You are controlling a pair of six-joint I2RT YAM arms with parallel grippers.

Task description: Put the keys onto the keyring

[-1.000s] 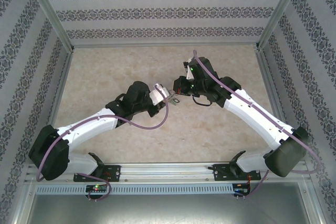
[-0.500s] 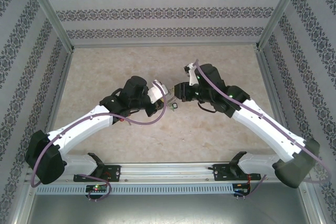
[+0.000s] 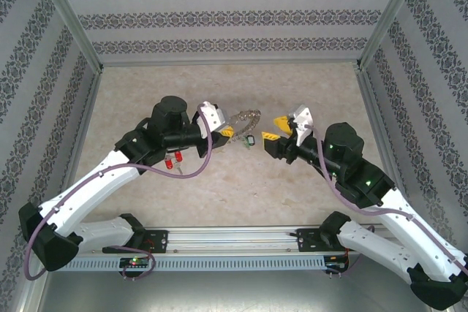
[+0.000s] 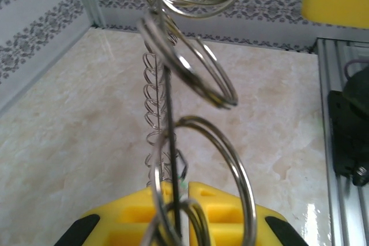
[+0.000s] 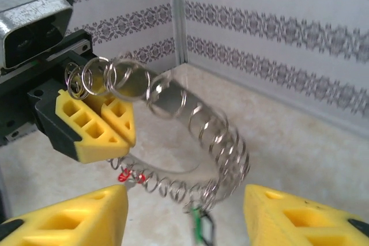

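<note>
The keyring (image 3: 246, 118), a silvery ring with a coiled, scalloped rim, is held off the table by my left gripper (image 3: 227, 131), which is shut on its edge. Seen up close, the keyring (image 4: 190, 79) rises from between the left gripper (image 4: 185, 214) fingers. A small dark tag with a green edge dangles from it. My right gripper (image 3: 276, 128) stands open just right of the ring, apart from it. Its view shows the keyring (image 5: 222, 154) ahead of the right gripper (image 5: 184, 220). Two red keys (image 3: 172, 163) lie under my left forearm, and the keys (image 5: 124, 174) show red below the coils.
Patterned walls with metal posts (image 3: 69, 20) close in the marble-look table (image 3: 241, 188) on three sides. The arms' mounting rail (image 3: 234, 239) runs along the near edge. My left gripper (image 5: 95, 125) faces the right wrist camera at close range.
My right gripper has opened, let go near the ring and drawn back to the right. The left arm has risen, still holding the keyring.
</note>
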